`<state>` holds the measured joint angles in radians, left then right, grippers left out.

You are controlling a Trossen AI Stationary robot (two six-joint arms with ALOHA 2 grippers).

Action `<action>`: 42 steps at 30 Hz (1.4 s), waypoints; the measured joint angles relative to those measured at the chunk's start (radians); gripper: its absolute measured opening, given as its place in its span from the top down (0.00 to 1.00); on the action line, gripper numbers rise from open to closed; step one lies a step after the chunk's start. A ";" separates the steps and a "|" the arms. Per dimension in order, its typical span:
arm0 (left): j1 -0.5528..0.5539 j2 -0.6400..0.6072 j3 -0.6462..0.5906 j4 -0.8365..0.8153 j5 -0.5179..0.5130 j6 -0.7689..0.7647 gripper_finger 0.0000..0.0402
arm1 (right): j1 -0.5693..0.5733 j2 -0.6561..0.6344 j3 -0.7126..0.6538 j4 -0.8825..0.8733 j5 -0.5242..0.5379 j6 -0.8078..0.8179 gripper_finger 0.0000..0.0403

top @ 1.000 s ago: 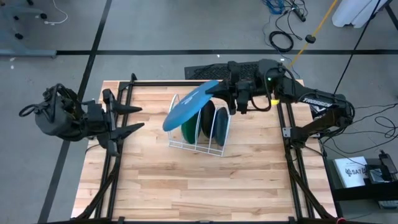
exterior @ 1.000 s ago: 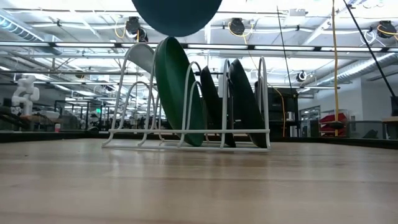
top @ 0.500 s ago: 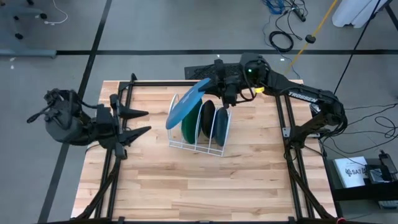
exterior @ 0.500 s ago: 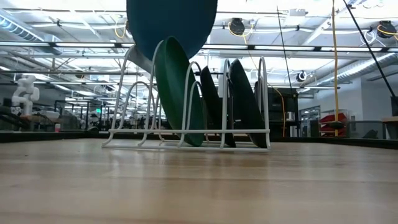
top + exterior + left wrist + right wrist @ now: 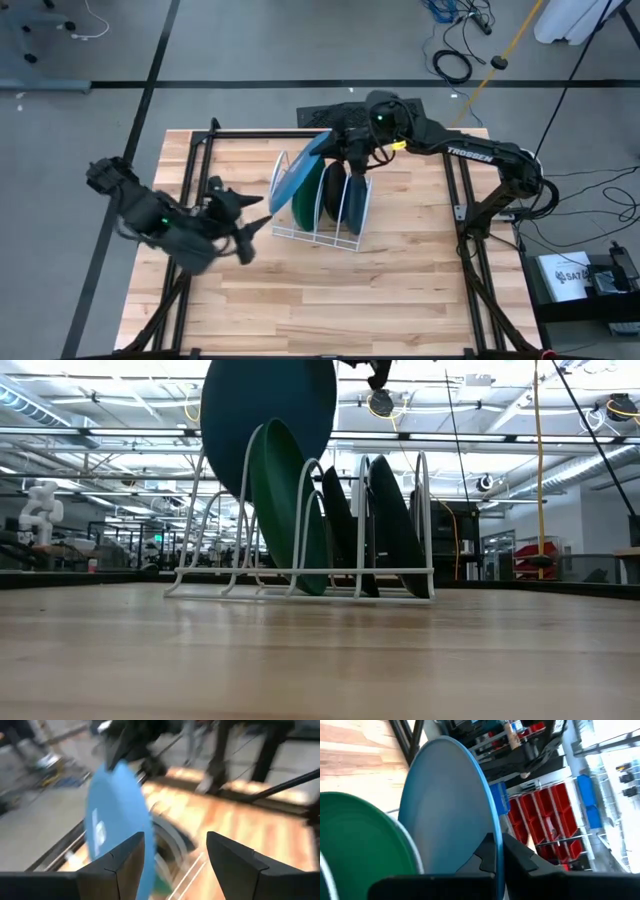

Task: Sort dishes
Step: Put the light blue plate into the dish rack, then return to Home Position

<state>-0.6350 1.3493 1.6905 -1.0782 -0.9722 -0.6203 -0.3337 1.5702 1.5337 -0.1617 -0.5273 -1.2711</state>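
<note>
Overhead, light blue plate (image 5: 296,177) rim clamped between right gripper (image 5: 345,152) fingers; left gripper (image 5: 243,218) fingers apart.

Rack (image 5: 318,212) mid-table blocks centre; bare wood in front (image 5: 330,300) free for arms.

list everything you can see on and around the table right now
light blue plate: 1, light blue, gripped at its rim above the rack's left end, next to the green plate
green plate: 1, green, standing in the rack
dark dishes: 2, dark teal-black, standing in the rack's right slots
wire rack: 1, white, mid-table
table: 1, light wood
right gripper: shut on the light blue plate, over the rack
left gripper: open, left of the rack
</note>
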 joint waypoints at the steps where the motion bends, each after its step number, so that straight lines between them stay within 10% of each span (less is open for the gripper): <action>1: 0.013 0.016 0.000 -0.049 0.000 -0.053 0.44 | 0.001 0.004 0.000 -0.008 0.002 0.001 0.99; 8: 0.102 0.132 0.000 -0.336 0.034 -0.310 0.44 | 0.019 0.042 0.000 0.008 0.008 0.010 0.98; 21: 0.177 0.225 0.000 -0.373 0.147 -0.279 0.44 | 0.070 0.091 0.000 0.031 0.101 0.029 0.87; 31: 0.146 0.175 0.000 -0.372 0.067 -0.259 0.44 | 0.083 0.092 0.000 0.031 0.163 0.037 0.60; 42: 0.084 0.123 0.000 -0.439 -0.034 -0.264 0.44 | 0.146 0.039 -0.001 0.037 0.196 0.072 0.60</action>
<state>-0.5508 1.4726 1.6905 -1.5171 -1.0065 -0.8845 -0.1880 1.6092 1.5330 -0.1250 -0.3313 -1.1993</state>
